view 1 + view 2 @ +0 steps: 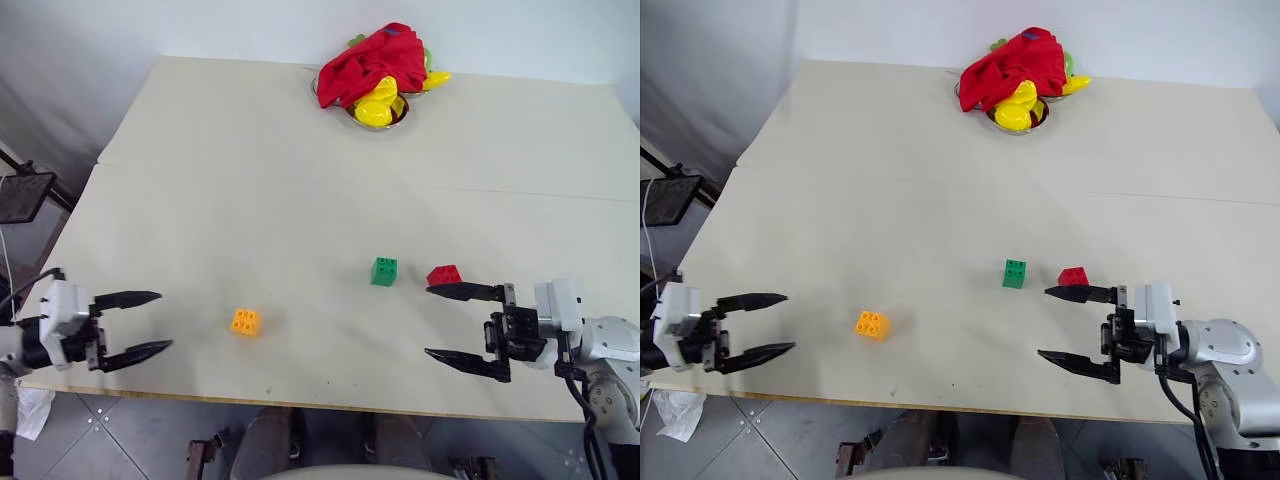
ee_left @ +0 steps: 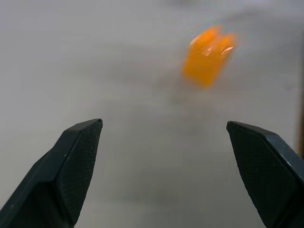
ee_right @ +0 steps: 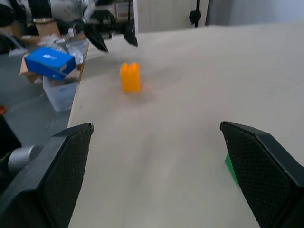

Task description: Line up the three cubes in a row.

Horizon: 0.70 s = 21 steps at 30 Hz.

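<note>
Three studded cubes lie on the pale table [image 1: 250, 200]. The orange cube [image 1: 245, 321] is near the front edge, left of centre. Further right, the green cube [image 1: 384, 271] and the red cube [image 1: 444, 275] sit close together with a small gap between them. My left gripper [image 1: 164, 320] is open at the front left, pointing at the orange cube [image 2: 209, 54] from a short distance away. My right gripper [image 1: 428, 321] is open at the front right. Its upper finger lies just in front of the red cube, and nothing is between the fingers.
A metal bowl [image 1: 352, 112] holding a red cloth and yellow toys stands at the table's far middle. A seam crosses the table behind the cubes. Both grippers hang over the table near its front edge. A blue box [image 3: 50, 61] lies off the table beyond the left side.
</note>
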{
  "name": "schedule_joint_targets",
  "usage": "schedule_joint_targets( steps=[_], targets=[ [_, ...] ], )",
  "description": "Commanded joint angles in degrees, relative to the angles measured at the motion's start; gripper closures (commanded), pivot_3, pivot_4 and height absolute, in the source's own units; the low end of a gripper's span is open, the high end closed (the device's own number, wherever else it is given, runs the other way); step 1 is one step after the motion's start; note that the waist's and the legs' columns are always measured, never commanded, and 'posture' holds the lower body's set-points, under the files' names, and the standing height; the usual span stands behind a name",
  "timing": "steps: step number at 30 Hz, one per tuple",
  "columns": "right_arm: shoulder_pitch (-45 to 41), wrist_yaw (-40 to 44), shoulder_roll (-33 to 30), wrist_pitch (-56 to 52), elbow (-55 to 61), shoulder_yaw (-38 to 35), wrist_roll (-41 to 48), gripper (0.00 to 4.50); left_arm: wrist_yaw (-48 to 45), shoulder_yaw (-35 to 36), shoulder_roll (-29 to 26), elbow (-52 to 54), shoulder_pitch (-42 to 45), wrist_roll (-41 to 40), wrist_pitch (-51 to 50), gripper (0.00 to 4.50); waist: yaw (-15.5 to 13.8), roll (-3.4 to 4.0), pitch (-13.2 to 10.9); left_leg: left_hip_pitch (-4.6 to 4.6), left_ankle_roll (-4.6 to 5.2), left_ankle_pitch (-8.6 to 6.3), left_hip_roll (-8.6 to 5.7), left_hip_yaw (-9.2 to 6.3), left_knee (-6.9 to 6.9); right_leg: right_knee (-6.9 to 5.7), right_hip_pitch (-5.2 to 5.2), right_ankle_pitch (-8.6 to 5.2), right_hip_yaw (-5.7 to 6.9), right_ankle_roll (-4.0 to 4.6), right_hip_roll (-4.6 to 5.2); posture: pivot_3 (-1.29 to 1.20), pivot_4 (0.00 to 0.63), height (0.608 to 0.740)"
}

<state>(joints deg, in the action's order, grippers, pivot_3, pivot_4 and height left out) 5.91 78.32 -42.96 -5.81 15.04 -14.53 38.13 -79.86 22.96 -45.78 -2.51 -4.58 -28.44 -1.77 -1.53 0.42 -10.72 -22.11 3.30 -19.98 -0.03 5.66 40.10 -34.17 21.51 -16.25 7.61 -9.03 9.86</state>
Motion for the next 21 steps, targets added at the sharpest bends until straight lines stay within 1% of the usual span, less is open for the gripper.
schedule_joint_targets(
  steps=[1,5,9,12,15,21],
  targets=[
    [3.4,2.6,-2.0,1.0,-1.1,-3.6,0.4,0.0,1.6,-5.0,1.9,7.7,-1.0,-0.3,-0.3,0.05,0.2,0.02,0.0,0.01,0.0,0.0,0.0,0.01,-0.01,0.01,0.0,0.0,-0.01,0.0,-0.01,0.0,0.15,0.74],
    [6.2,3.0,-3.0,0.2,-1.7,-5.7,0.9,0.0,4.0,-11.1,4.1,7.8,1.6,3.1,0.8,0.05,0.3,0.04,0.0,0.03,-0.01,0.0,0.02,0.12,-0.04,0.03,0.01,0.0,-0.02,0.0,-0.1,0.0,0.15,0.74],
    [8.3,2.7,-2.7,0.3,-1.3,-7.0,0.8,0.0,5.1,-15.7,6.1,2.2,5.9,7.0,4.3,0.05,0.3,0.07,0.1,0.06,-0.03,0.01,0.09,0.18,-0.03,0.01,0.02,0.0,-0.06,0.0,-0.16,0.0,0.15,0.74],
    [10.1,2.0,-2.1,0.6,-0.5,-7.8,0.6,0.0,5.5,-17.7,7.1,-0.7,8.4,8.2,5.9,0.05,0.2,0.09,0.1,0.08,-0.03,0.01,0.07,0.19,-0.04,0.01,0.03,0.0,-0.08,0.0,-0.16,0.0,0.15,0.74],
    [12.3,0.8,-1.0,1.2,0.4,-8.3,0.2,0.0,3.4,-19.0,6.9,-2.2,9.8,7.6,6.6,0.61,0.2,0.08,0.1,0.06,-0.03,0.0,0.08,0.19,-0.05,0.05,0.03,0.0,-0.07,0.0,-0.16,0.0,0.15,0.74],
    [14.5,-1.3,0.2,2.2,1.5,-8.6,-0.3,0.0,0.4,-19.7,6.3,-6.1,13.7,7.0,7.6,2.37,0.2,0.09,0.1,0.08,-0.03,0.01,0.09,0.19,-0.03,0.03,0.03,0.0,-0.1,-0.01,-0.15,0.0,0.15,0.74]
  ],
)
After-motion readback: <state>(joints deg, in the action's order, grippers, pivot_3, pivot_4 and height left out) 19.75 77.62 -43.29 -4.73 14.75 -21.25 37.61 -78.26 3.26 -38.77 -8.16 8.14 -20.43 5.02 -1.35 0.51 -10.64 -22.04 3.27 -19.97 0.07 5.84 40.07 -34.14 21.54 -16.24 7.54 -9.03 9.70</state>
